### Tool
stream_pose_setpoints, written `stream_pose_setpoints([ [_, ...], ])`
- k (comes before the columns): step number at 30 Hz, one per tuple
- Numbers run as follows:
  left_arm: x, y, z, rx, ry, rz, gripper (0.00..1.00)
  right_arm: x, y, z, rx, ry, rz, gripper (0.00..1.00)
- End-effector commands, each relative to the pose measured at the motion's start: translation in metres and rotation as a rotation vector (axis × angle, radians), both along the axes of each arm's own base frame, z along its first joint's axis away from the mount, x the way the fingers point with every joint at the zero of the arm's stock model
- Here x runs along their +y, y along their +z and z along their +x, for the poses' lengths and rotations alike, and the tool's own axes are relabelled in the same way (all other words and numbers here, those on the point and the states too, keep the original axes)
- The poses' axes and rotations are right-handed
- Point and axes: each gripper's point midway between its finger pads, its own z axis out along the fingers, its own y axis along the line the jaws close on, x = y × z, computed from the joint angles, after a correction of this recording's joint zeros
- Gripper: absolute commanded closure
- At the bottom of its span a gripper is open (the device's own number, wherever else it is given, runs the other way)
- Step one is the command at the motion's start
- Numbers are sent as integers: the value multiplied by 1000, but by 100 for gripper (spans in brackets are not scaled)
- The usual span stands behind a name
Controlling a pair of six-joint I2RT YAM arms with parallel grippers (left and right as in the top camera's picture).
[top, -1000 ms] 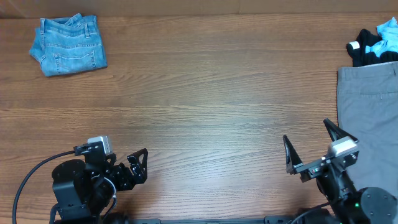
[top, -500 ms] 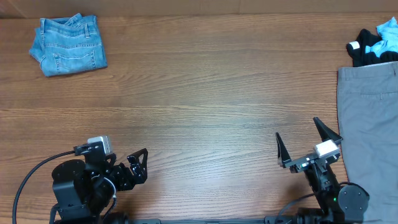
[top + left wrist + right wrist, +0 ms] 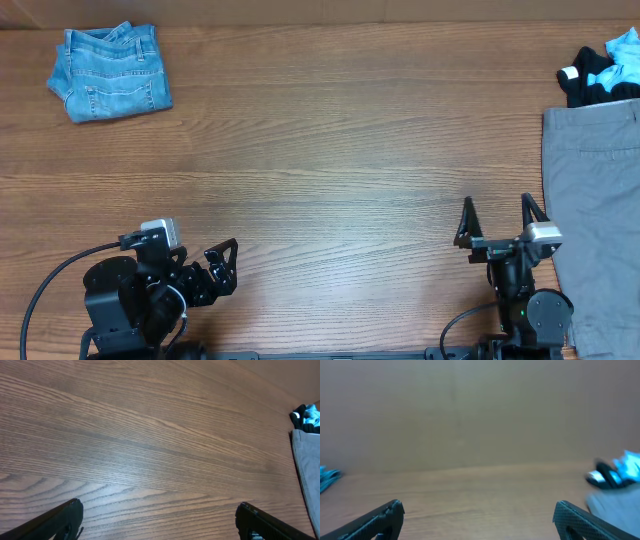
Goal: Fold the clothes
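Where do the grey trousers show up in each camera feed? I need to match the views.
Overhead: the grey trousers lie along the right edge, from mid-height to the bottom.
Left wrist: a grey strip at the right edge.
Right wrist: a blurred pale patch at lower right, probably them.
Shared landmark: the black-white-cyan garments just beyond the trousers' far end.

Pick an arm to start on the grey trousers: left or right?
Right, probably. The right gripper sits open just beside the grey trousers; the left gripper, also open, is across the table from them.
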Motion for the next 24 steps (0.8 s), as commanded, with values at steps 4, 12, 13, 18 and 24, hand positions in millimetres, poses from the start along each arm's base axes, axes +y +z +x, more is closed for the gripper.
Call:
stream_pose_setpoints([
  [4, -2, -2, 0, 4, -6, -8, 0, -26, -25, -1, 81, -151, 82, 0],
  [12, -2, -2, 0, 4, -6, -8, 0, -25, -25, 0, 83, -142, 38, 0],
  [13, -2, -2, 0, 4, -6, -8, 0, -25, -25, 0, 83, -141, 39, 0],
  [18, -2, -2, 0, 4, -6, -8, 0, -25, -25, 0, 83, -141, 38, 0],
  [24, -2, -2, 0, 4, -6, -8, 0, -25, -25, 0, 83, -141, 38, 0],
])
